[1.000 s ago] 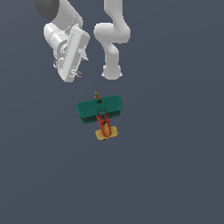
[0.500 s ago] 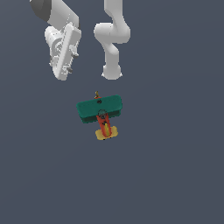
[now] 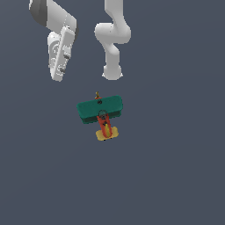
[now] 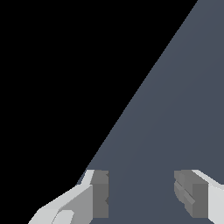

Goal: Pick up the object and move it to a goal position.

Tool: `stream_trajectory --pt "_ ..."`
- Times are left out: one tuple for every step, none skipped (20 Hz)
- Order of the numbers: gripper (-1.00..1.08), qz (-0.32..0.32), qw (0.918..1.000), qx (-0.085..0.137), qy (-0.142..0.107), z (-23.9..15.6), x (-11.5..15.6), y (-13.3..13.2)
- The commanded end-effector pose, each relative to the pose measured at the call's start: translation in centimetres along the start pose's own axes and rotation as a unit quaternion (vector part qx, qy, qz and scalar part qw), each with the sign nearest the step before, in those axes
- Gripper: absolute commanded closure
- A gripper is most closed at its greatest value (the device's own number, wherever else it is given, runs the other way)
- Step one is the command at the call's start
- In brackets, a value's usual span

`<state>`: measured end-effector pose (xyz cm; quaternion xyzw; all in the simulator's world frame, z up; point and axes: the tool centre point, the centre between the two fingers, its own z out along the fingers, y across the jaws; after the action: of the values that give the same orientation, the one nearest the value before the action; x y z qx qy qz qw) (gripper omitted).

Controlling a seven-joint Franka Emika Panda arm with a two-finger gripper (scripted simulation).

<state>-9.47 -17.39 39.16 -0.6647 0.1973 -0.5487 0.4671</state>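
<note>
On the bench, well apart from our jaws, the toy airplane [image 3: 100,113] lies untouched.
Its teal wings sit flat, yellow tail away from the arm's base, brown nose toward it. Our jaws [image 4: 142,194] stand open with only bare bench [image 4: 175,109] between the pads [image 4: 99,194], holding nothing; in the exterior view they hang up at the airplane's left.

Your arm [image 3: 112,41] rose at the exterior view's top, and your gripper [image 4: 141,197] hung off to that view's left, its two fingers [image 4: 99,194] spread wide, gripping nothing.
</note>
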Motion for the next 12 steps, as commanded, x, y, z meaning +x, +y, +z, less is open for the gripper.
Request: stream_trajectory --pt "-0.2 0.004 0.9999 -0.001 0.016 -0.5 0.3 0.6" --pt "-0.2 0.006 0.9997 -0.002 0.022 -0.6 0.4 0.9" --pt "-0.2 0.008 0.9996 -0.003 0.028 -0.8 0.5 1.2" --pt "-0.2 0.01 0.9994 -0.004 0.034 -1.0 0.6 1.4" --pt "-0.2 0.013 0.9991 -0.005 0.04 -1.1 0.6 1.7" --pt "-0.2 0.015 0.9988 -0.007 0.045 -1.3 0.6 2.1" --pt "-0.2 0.018 0.9985 -0.008 0.05 -1.5 0.7 2.4" --pt "-0.2 0.021 0.9982 -0.01 0.056 -1.6 0.7 2.7" --pt "-0.2 0.023 0.9978 -0.012 0.061 -1.8 0.6 3.1" --pt "-0.2 0.026 0.9974 -0.013 0.066 -1.9 0.6 3.4" --pt "-0.2 0.029 0.997 -0.016 0.071 -2.1 0.6 3.8" --pt "-0.2 0.033 0.9965 -0.018 0.075 -2.2 0.5 4.2"
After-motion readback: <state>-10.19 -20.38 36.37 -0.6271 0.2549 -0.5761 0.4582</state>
